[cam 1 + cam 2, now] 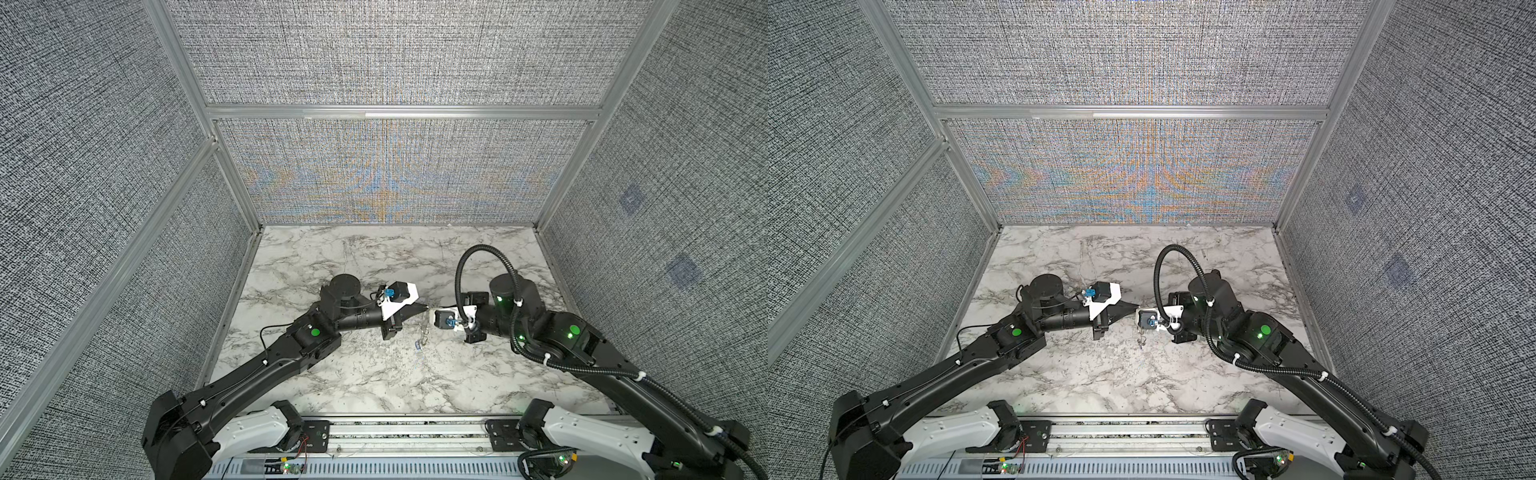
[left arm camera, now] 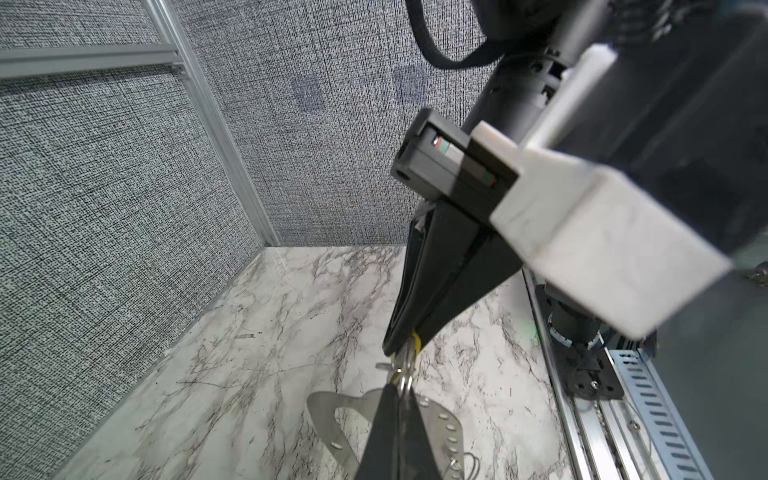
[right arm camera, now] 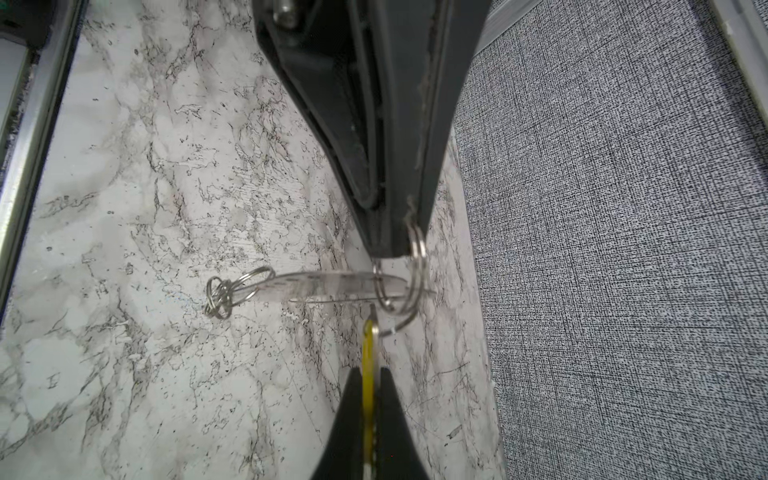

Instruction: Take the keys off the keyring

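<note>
My two grippers meet tip to tip above the middle of the marble table [image 1: 374, 374]. The left gripper [image 2: 400, 388] is shut on a small wire split ring [image 3: 417, 247]. That ring threads through the keyring [image 2: 328, 419], a flat grey metal loop with bumps along one edge, which shows edge-on in the right wrist view [image 3: 328, 284]. The right gripper [image 3: 369, 370] is shut on the yellow key [image 3: 368, 353], which still hangs on a ring. A cluster of small rings [image 3: 222, 295] hangs at the keyring's far end. A small bluish piece [image 1: 418, 345] shows below; I cannot tell whether it is the blue key.
Grey fabric walls with aluminium posts [image 1: 249, 199] enclose the table on three sides. A metal rail [image 1: 407, 432] with both arm bases runs along the front edge. The right arm's corrugated cable [image 1: 461, 266] loops up behind its wrist.
</note>
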Robot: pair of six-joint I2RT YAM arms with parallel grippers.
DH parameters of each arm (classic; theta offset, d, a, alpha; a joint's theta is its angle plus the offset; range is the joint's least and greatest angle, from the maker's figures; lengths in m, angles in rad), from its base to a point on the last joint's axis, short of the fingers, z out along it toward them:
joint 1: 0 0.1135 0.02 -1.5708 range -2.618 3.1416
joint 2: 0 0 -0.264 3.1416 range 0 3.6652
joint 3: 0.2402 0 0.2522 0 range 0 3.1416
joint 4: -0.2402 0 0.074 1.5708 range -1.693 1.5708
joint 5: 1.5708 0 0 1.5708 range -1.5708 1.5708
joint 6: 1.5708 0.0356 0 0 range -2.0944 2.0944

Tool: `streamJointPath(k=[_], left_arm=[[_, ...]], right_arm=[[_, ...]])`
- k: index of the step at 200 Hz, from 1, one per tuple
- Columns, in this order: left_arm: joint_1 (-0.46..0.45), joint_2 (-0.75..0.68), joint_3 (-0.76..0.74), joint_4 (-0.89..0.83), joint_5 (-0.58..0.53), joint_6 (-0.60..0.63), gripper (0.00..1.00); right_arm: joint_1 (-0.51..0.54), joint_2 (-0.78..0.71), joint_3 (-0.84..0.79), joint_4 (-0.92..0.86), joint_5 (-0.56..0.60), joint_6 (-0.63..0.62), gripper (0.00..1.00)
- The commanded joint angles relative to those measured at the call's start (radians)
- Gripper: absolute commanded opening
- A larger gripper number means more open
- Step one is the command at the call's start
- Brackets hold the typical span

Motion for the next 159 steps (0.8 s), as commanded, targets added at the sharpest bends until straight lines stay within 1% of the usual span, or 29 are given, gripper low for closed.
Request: streamJointPath(k=[1, 53, 115, 137, 159], left_arm=[[0.003, -0.006, -0.013, 0.175, 0.007, -0.065, 0.00], [0.003, -0.010, -0.050, 0.241, -0.007, -0.096, 0.00], [0.004, -0.021, -0.100, 0.356, -0.080, -0.140, 0.00], [0.004, -0.025, -0.098, 0.346, -0.083, -0.135, 0.00], [0.007, -0.032, -0.088, 0.316, -0.072, -0.123, 0.00]], right_arm=[[0.001, 0.009, -0.006, 0.006, -0.039, 0.019, 0.00], [0.001, 0.024, -0.005, 0.036, -0.063, 0.034, 0.00], [0.003, 0.014, -0.039, 0.112, -0.042, 0.067, 0.00], [0.003, -0.002, -0.053, 0.124, -0.030, 0.081, 0.00], [0.001, -0.031, -0.080, 0.143, 0.006, 0.102, 0.00]])
